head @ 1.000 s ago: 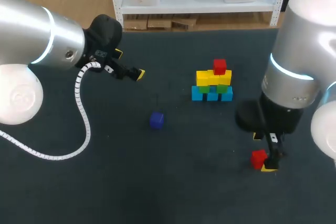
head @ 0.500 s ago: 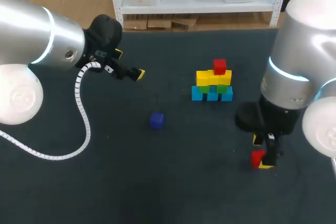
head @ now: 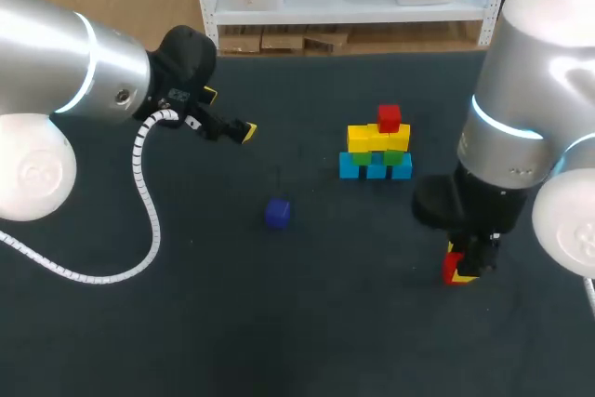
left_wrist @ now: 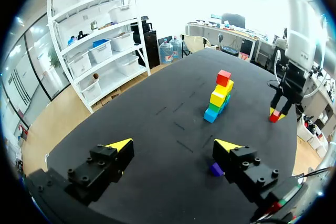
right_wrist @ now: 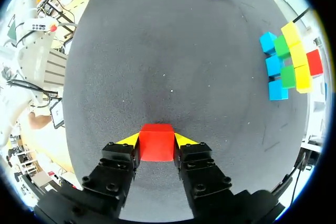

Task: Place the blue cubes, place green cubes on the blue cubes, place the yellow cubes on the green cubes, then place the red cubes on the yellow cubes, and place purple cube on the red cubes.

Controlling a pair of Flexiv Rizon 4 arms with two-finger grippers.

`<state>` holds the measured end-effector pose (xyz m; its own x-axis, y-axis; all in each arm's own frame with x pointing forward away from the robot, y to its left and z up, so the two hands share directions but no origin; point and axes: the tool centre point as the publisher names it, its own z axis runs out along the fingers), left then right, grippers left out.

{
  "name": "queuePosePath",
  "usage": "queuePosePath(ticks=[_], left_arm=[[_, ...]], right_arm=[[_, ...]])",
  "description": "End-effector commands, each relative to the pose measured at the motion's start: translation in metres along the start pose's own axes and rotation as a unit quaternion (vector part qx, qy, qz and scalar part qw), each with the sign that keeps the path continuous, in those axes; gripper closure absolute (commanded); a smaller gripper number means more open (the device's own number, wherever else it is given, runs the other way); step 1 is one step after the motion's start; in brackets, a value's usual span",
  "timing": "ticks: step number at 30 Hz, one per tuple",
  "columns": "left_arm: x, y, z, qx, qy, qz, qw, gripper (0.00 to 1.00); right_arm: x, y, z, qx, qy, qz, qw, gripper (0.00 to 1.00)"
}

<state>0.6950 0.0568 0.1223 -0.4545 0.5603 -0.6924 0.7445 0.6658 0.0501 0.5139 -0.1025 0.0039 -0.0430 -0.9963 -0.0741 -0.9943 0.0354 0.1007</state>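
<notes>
Right hand [right_wrist: 156,139] grips a red cube [right_wrist: 156,148] apart from the stack [right_wrist: 289,61].

red cube [head: 450,271] half hidden, purple cube [left_wrist: 216,170] partly hidden

A table [head: 232,323] with a dark, blue-grey top of a slightly rough, matte texture takes up nearly all of the scene. A few short, faint dark lines [left_wrist: 180,126] mark the surface near its middle, well apart from one another, and tiny pale specks [right_wrist: 171,91] dot it.
</notes>
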Motion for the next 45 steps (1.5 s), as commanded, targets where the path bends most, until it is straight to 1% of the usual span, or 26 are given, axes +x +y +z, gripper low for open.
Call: queuePosePath(ticks=[1,6,9,17,24,31,34,40,45], left_arm=[[0.001,0.002,-0.001,0.004,-0.003,0.001,1.000,0.00],[0.001,0.002,-0.001,0.004,-0.003,0.001,1.000,0.00],[0.001,0.002,-0.001,0.004,-0.003,0.001,1.000,0.00],[0.001,0.002,-0.001,0.004,-0.003,0.001,1.000,0.00],[0.001,0.002,-0.001,0.004,-0.003,0.001,1.000,0.00],[0.001,0.002,-0.001,0.004,-0.003,0.001,1.000,0.00],[0.001,0.002,-0.001,0.004,-0.003,0.001,1.000,0.00],[0.001,0.002,-0.001,0.004,-0.003,0.001,1.000,0.00],[0.001,0.002,-0.001,0.004,-0.003,0.001,1.000,0.00]], right_arm=[[0.000,0.005,-0.014,0.013,0.002,0.000,1.000,1.00],[-0.001,0.003,-0.029,0.022,0.002,0.012,1.000,1.00],[-0.005,0.004,-0.036,0.026,0.000,0.014,1.000,1.00],[-0.018,-0.001,-0.065,0.051,0.006,-0.007,0.999,1.00],[-0.030,-0.017,-0.091,0.071,0.015,-0.019,0.997,1.00],[-0.052,-0.027,-0.124,0.106,0.027,-0.044,0.993,1.00],[-0.057,-0.032,-0.133,0.115,0.029,-0.050,0.992,1.00],[-0.067,-0.052,-0.149,0.120,0.010,-0.051,0.991,1.00],[-0.076,-0.069,-0.155,0.116,-0.007,-0.051,0.992,1.00]])
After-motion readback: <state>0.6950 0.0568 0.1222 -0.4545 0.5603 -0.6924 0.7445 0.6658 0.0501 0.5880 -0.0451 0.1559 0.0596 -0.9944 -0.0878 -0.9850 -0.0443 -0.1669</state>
